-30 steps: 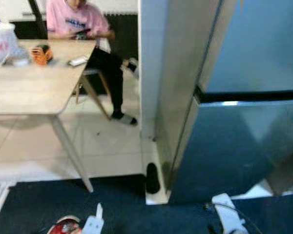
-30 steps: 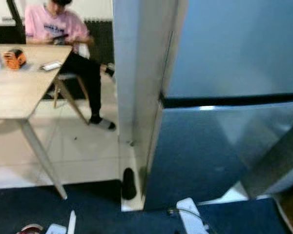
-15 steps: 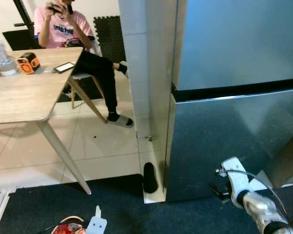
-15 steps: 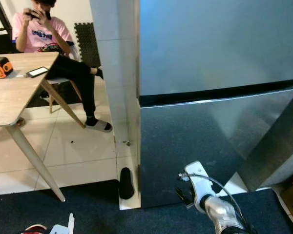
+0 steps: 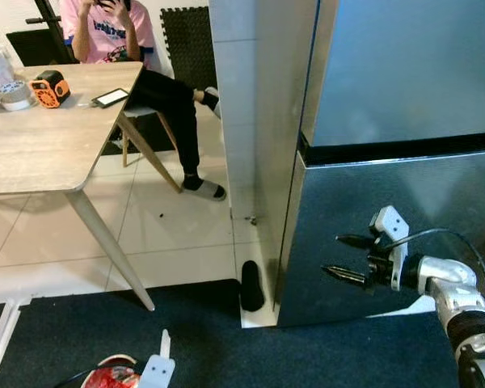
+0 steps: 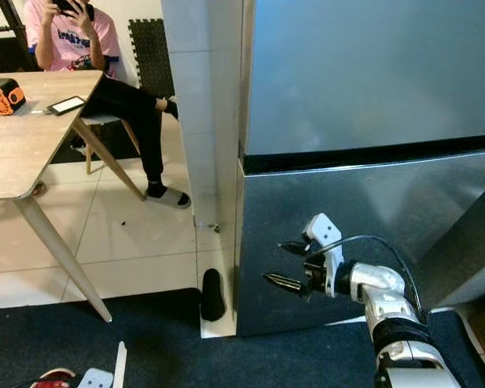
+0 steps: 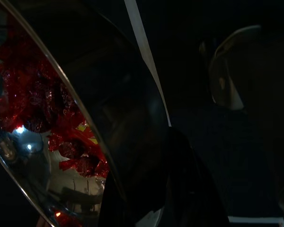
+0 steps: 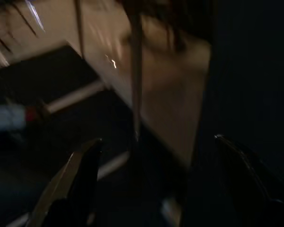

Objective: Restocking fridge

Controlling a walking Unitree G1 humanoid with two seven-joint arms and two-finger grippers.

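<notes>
The steel fridge [image 5: 396, 89] stands at the right with both doors closed, a black seam between the upper door and the lower door [image 6: 404, 202]. My right gripper [image 6: 275, 263] is raised in front of the lower door near its left edge. It is open, with nothing between its fingers. Low at the left, my left gripper [image 5: 156, 370] is beside a shiny container of red wrapped things [image 5: 109, 377]. In the left wrist view a black finger [image 7: 180, 184] lies against the container's rim [image 7: 71, 94].
A white tiled pillar [image 5: 238, 97] adjoins the fridge's left side, with a black slipper [image 5: 251, 284] at its foot. A wooden table [image 5: 40, 145] holds a phone and an orange tape measure. A person in pink [image 5: 105, 24] sits behind it. Dark blue carpet [image 5: 226, 347] lies underfoot.
The view has shifted as I moved. My right arm has come up from the bottom edge, and its gripper now points at the lower door's left edge.
</notes>
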